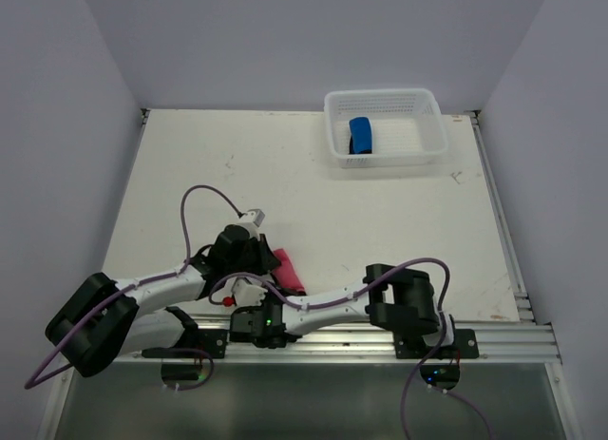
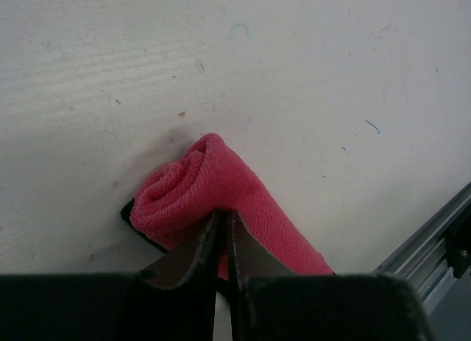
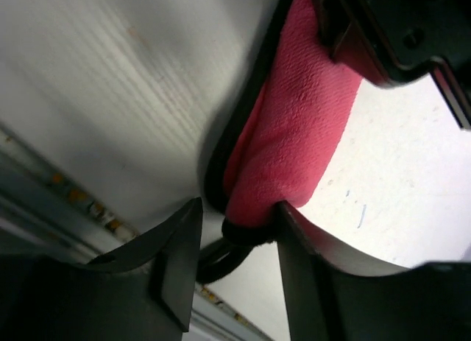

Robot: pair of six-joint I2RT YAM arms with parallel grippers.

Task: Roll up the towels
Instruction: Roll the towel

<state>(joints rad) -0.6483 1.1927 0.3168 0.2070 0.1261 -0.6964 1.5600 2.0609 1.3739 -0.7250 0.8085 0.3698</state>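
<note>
Pale lilac walls box in a white table (image 1: 332, 202), seen from overhead, where your two arms reach in from the 6 o'clock edge. Your left arm (image 1: 142, 293) angles in from 8 o'clock. Your right arm (image 1: 328, 312) stretches across from 5 o'clock along the metal rail (image 1: 494, 337), and both wrists meet near 7 o'clock of the table.

At 1 o'clock sits a white mesh basket (image 1: 385, 95), well apart from the arms.

The pink towel (image 1: 288, 269) lies on the table where the wrists meet, rolled into a short cylinder with dark edging showing at its ends. The spiral of the roll faces your left wrist camera. The blue towel (image 1: 360, 136) lies inside the basket as a compact bundle, towards its 9 o'clock side.

Your left gripper (image 2: 223, 223) has its fingers almost together, clamped on a pinch of the pink towel's cloth at the side of the roll. Your right gripper (image 3: 239, 212) has its fingers apart, with one end of the roll between them. In that wrist view, the finger at 3 o'clock touches the cloth and the one at 9 o'clock stands just clear.
</note>
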